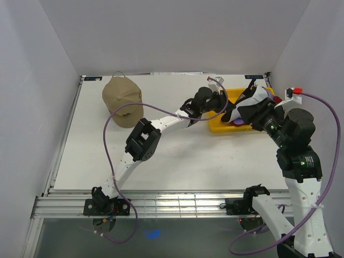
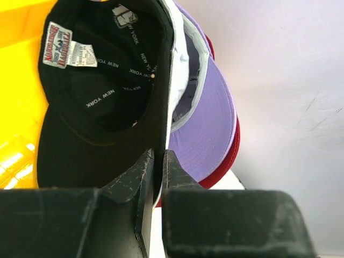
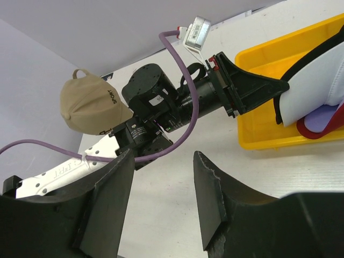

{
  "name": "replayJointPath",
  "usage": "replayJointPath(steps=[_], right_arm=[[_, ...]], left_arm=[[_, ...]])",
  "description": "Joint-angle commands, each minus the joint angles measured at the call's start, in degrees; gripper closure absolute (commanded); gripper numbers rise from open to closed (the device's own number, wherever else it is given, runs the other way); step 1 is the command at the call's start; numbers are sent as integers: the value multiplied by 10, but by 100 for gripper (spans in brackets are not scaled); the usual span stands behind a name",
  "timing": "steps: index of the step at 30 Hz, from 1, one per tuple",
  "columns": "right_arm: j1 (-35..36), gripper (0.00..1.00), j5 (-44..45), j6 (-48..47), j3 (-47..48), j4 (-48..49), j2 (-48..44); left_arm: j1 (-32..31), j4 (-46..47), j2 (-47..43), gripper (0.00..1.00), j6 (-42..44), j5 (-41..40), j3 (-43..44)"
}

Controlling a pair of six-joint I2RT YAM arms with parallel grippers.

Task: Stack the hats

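The tan cap (image 1: 122, 99) lies alone at the far left of the table and also shows in the right wrist view (image 3: 88, 110). The black cap (image 2: 102, 97), white cap (image 2: 180, 59), purple cap (image 2: 207, 123) and red cap (image 2: 228, 156) are nested together, tilted up over the yellow tray (image 1: 223, 126). My left gripper (image 2: 157, 161) is shut on the black cap's brim. In the top view it (image 1: 228, 112) is at the tray's left edge. My right gripper (image 3: 161, 204) is open and empty, high above the tray (image 3: 269, 129).
The left arm's links (image 1: 144, 141) stretch diagonally across the middle of the table. A purple cable (image 3: 183, 134) hangs from the left wrist. White walls close in the table on three sides.
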Motion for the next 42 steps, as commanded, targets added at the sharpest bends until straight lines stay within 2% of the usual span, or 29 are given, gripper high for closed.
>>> replayJointPath(steps=[1,5,13,15,18,25,28,34,42], right_arm=[[0,46,-8,-11,-5,16,-4],[0,46,-6,-12,-5,16,-3],[0,47,-3,-13,-6,15,-5],[0,47,-3,-14,-7,16,-6],[0,47,-3,-13,-9,16,-7],[0,47,-6,-14,-14,16,-10],[0,47,-3,-13,-15,14,-12],[0,48,-2,-15,-17,11,-15],[0,48,-3,-15,-19,10,-18]], left_arm=[[-2,-6,-27,92,-5,-3,17],[-3,-4,-33,100,-7,1,29],[-3,7,-50,99,-5,32,35],[-2,8,-56,86,-3,33,25],[-2,11,-69,86,-1,29,11],[-1,14,-72,70,-6,20,1],[-2,15,-67,67,-11,19,3],[-1,19,-65,67,-19,16,4],[1,18,-68,85,-26,5,-2]])
